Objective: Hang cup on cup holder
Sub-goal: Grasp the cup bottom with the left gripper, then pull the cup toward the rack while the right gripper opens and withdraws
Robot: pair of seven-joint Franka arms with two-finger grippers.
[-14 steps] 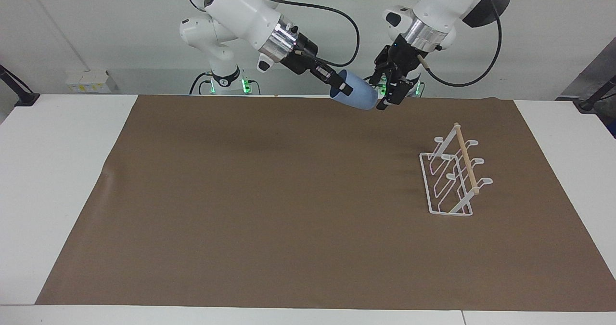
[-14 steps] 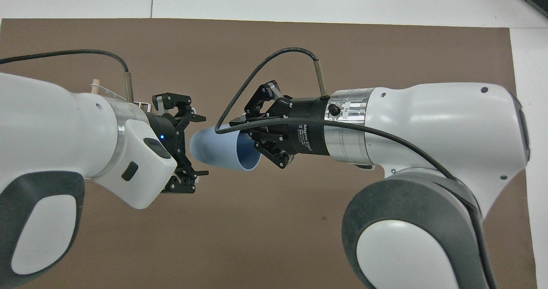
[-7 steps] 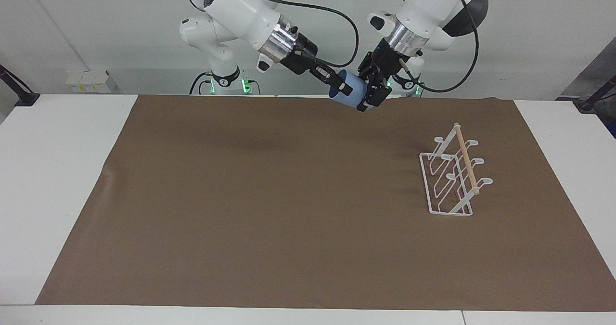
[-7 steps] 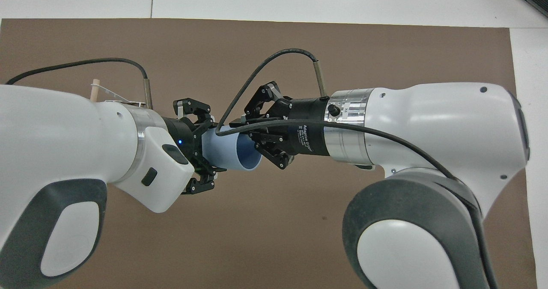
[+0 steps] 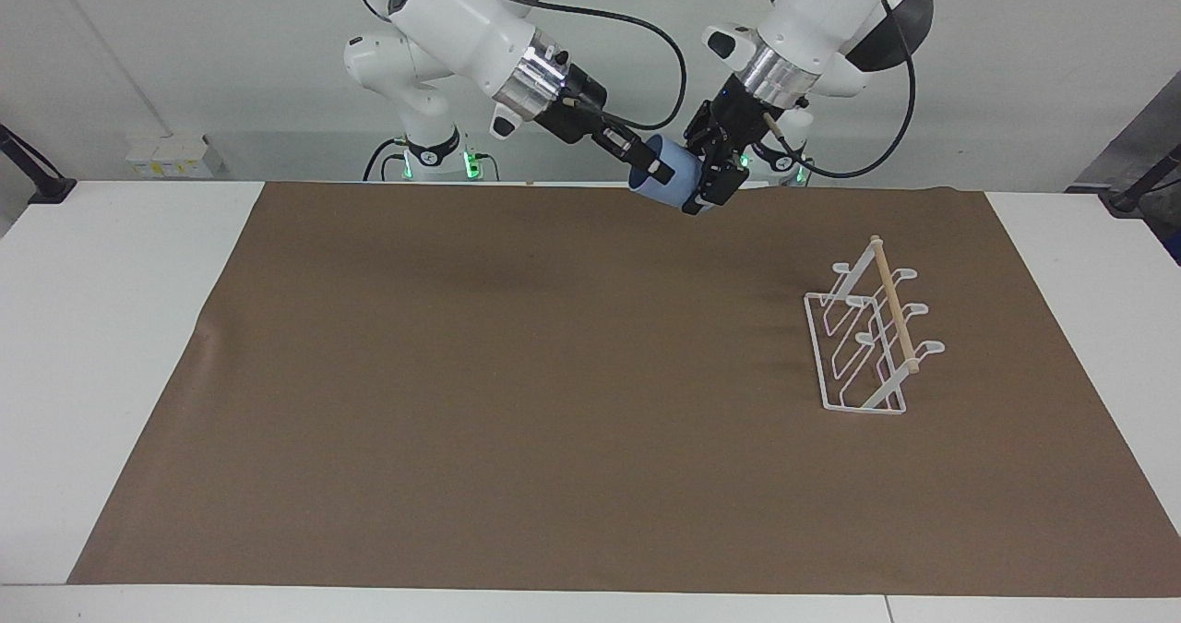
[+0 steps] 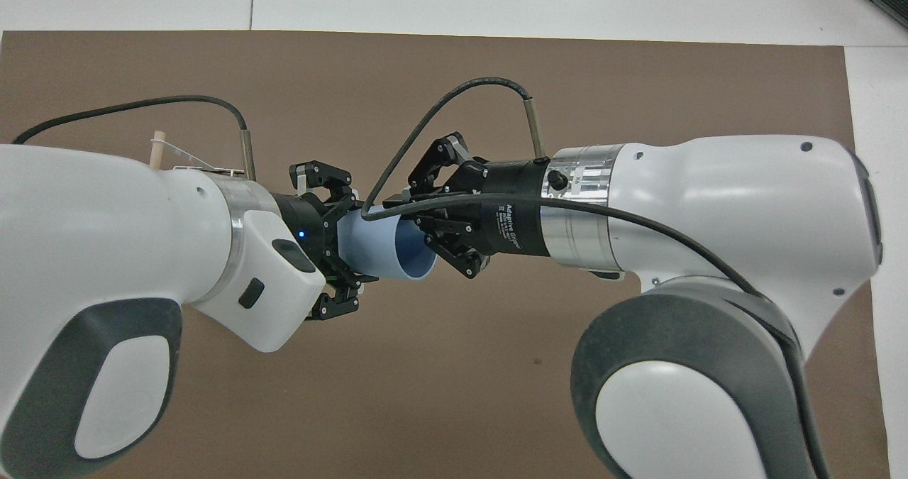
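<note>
Near the top centre of the facing view, the cup (image 5: 680, 183) hung in the air on its side between both grippers, over the mat's edge by the robots. A second before, the left gripper (image 5: 709, 180) had stood spread wide just off the cup's base; now it had slid forward and clamped around that narrow end. The right gripper (image 5: 643, 159), which had pinched the rim with one finger inside, was letting go, though whether it had cleared the rim cannot be told. The cup itself had barely shifted. At centre right of the facing view the cup holder (image 5: 872, 341) stood on the brown mat (image 5: 517, 401) covering the bench (image 5: 101, 328), toward the left arm's end, well apart from the cup. The overhead view hid most of the holder under the left arm; the right arm's black cable (image 6: 440, 113) looped over the cup's mouth.
</note>
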